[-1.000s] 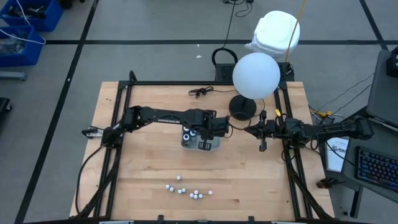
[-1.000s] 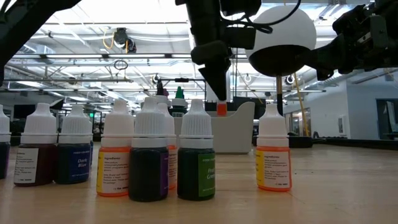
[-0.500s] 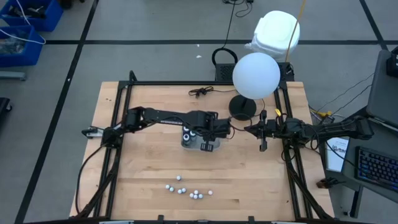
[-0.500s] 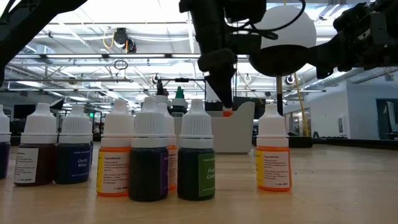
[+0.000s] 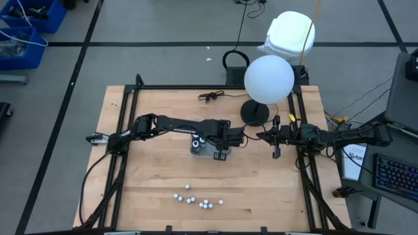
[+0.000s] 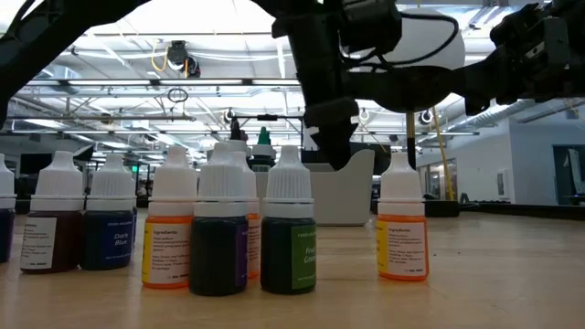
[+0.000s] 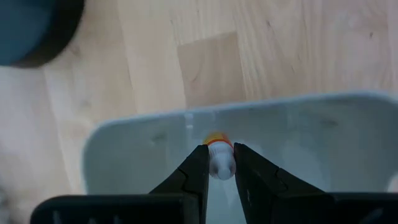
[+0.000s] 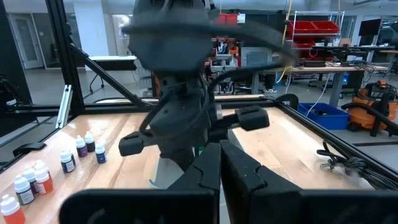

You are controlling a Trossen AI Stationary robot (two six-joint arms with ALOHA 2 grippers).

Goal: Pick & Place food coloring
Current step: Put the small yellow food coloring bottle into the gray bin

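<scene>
My left gripper (image 5: 221, 154) hangs over the grey tray (image 5: 204, 151) at mid-table, shut on a tiny food coloring bottle (image 7: 217, 151) with an orange body and a white cap. Dark bottles with pale tops (image 5: 197, 140) stand in the tray's left part. Several small white-capped bottles (image 5: 196, 199) stand upright on the wood near the front edge; in the low view they form a row (image 6: 219, 238). My right gripper (image 5: 259, 134) waits shut, level, right of the tray. My left gripper pinches the bottle's white cap (image 7: 221, 167) between its two fingers. The fingers come from above, slanting steeply down. The bottle hangs below them, orange body (image 7: 216, 139) lowest, over the tray's inside (image 7: 323, 137); whether it touches the tray's floor I cannot tell.
A lamp with a white globe (image 5: 268, 78) and black round base (image 5: 254, 113) stands behind the tray's right. A black cable (image 5: 210, 96) lies at the far edge. Black frame rails (image 5: 128, 130) run along both table sides. Bare wood lies between tray and front bottles.
My left gripper has sunk toward the tray, drifting slightly toward the table's right edge, still shut on the orange bottle. In the low view the bottle, seen earlier below the fingers, has dropped out of sight.
</scene>
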